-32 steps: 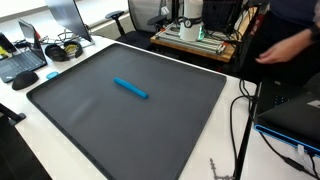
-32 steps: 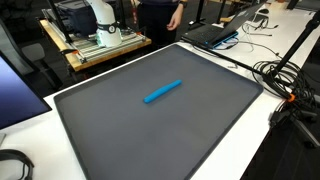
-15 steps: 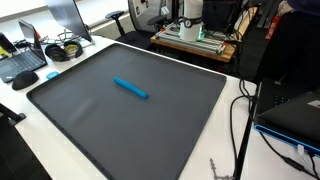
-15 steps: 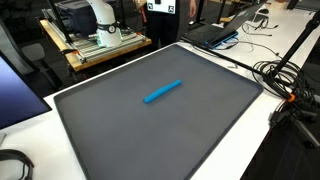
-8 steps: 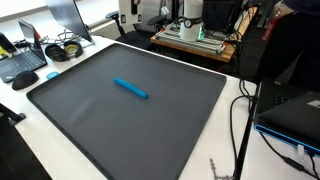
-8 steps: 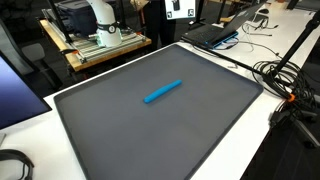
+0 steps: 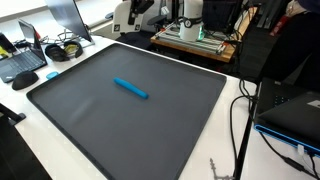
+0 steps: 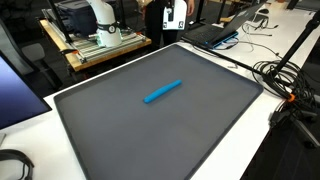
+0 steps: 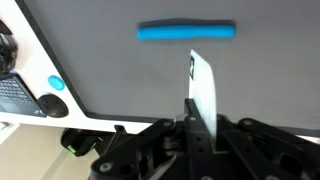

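A blue roll of modelling dough lies on a large dark grey mat, near its middle in both exterior views. In the wrist view the dough lies crosswise ahead of the gripper. My gripper is shut on a thin white card that stands up between the fingers. The gripper hangs high beyond the far edge of the mat in both exterior views, well apart from the dough.
A laptop, headphones and a small blue object lie by one side of the mat. A cart with equipment stands behind. Another laptop and cables lie at the other side. A person in dark clothes stands nearby.
The arm with the white card has come into view beyond the mat's far edge and lowered a little. The person has shifted. The dough has not moved.
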`<state>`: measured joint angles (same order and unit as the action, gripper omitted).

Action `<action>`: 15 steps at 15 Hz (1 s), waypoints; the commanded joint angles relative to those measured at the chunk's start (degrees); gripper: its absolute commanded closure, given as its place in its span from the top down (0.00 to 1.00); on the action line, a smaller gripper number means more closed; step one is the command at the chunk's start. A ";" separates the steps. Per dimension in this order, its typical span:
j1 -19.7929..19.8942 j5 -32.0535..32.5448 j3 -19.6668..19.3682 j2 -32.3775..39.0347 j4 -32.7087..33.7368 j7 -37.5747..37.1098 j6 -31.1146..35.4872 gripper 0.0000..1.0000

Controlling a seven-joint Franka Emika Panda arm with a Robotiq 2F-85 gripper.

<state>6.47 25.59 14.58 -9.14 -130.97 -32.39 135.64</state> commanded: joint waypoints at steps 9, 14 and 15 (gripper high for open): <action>-9.92 -1.50 -2.74 9.05 8.10 -6.48 -11.34 0.01; -9.23 -8.84 -7.31 12.66 8.68 1.46 -6.12 0.01; -9.10 -9.85 -8.16 13.15 8.16 2.60 -3.78 0.01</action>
<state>-2.54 19.79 8.85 2.16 -123.01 -34.02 127.42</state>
